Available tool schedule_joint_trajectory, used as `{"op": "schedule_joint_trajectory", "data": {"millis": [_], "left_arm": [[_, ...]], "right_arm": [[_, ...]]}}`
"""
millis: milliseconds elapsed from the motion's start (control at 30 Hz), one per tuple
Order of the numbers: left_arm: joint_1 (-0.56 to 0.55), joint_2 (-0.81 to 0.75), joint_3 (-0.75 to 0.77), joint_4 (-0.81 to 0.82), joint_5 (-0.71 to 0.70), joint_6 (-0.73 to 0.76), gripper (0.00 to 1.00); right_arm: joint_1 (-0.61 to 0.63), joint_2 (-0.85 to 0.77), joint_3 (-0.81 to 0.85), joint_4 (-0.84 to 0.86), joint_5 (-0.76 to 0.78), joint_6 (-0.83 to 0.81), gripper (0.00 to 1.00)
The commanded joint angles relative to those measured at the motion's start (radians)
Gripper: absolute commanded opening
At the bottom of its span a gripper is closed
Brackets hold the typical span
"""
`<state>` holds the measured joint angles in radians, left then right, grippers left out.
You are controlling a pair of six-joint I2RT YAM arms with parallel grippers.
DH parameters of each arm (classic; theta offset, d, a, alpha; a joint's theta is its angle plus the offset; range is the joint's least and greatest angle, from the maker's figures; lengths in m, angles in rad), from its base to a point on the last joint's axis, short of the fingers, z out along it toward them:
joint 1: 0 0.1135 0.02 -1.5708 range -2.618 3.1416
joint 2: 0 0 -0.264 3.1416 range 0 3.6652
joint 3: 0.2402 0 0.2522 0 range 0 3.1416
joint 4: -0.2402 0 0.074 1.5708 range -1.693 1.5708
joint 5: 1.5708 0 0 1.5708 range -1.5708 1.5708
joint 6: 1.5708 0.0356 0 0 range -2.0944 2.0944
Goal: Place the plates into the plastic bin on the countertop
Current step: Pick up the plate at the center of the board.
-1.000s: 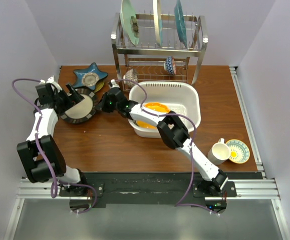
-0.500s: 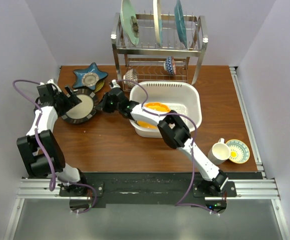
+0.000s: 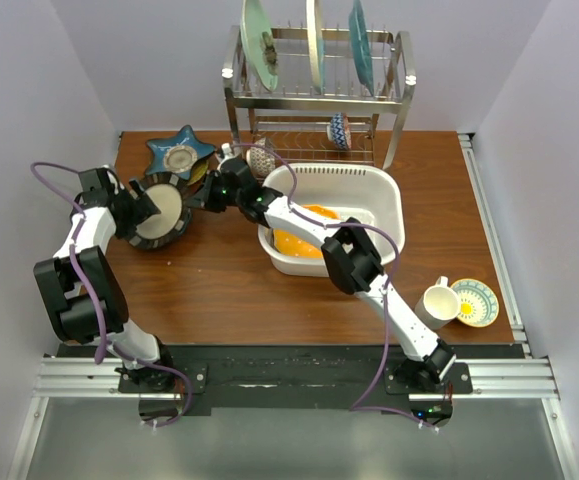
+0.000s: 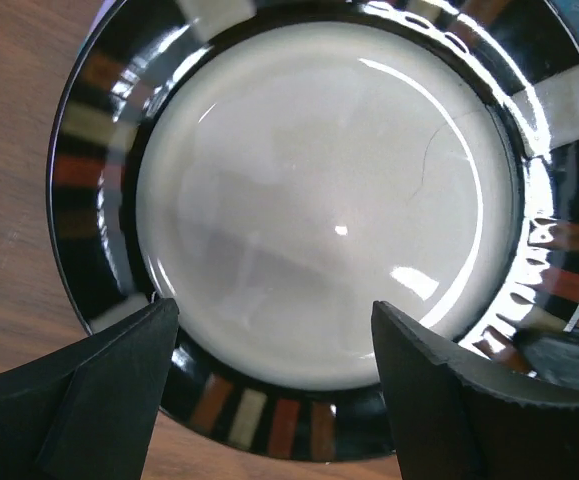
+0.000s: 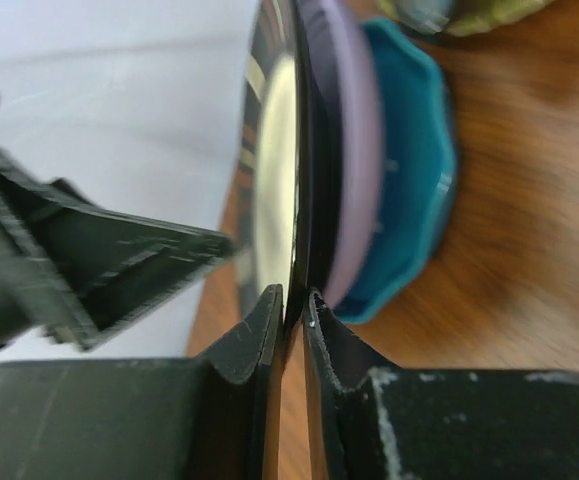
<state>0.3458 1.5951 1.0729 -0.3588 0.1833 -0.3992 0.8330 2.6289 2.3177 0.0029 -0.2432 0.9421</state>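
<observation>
1. Since a second ago the right arm's wrist has risen a little. The black-rimmed plate (image 3: 159, 208) has tipped with it and now looks oval from above. The left fingers (image 4: 89, 400) have drawn in a little.
2. Near left, the left arm is folded at the elbow. Its fingers are apart, one either side of the plate's near rim; I cannot tell whether they touch it.
3. The right arm stretches long across the counter. The right fingers (image 5: 244, 350) are clamped on the plate's thin edge, with a lavender plate (image 5: 344, 150) and a teal dish (image 5: 409, 160) stacked just behind.
4. The step looks like peeling the top plate off its stack. Next it wants a firm second hold — then a lift clear and a carry rightward.
5. Farther right, the white plastic bin (image 3: 369, 178) already holds an orange plate (image 3: 304, 235). The blue star-shaped plate (image 3: 179, 152) lies beyond the stack.
</observation>
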Motion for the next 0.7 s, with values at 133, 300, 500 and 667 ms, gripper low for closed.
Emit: {"op": "schedule_joint_trajectory", "data": {"millis": [133,300,500,667], "left_arm": [[0.009,-0.001,0.036,0.018,-0.007,0.028,0.82],[0.009,0.002,0.044,0.007,-0.03,0.031,0.81],[0.009,0.023,0.053,-0.02,-0.088,0.037,0.8],[0.007,0.057,0.071,-0.052,-0.11,0.042,0.67]], "right_arm": [[-0.006,-0.095,0.023,0.112,-0.093,0.001,0.0],[-0.008,-0.141,-0.007,0.089,-0.09,-0.025,0.0],[-0.012,-0.2,-0.056,0.02,-0.047,-0.091,0.0],[-0.021,-0.248,-0.121,0.0,-0.019,-0.106,0.0]]}}
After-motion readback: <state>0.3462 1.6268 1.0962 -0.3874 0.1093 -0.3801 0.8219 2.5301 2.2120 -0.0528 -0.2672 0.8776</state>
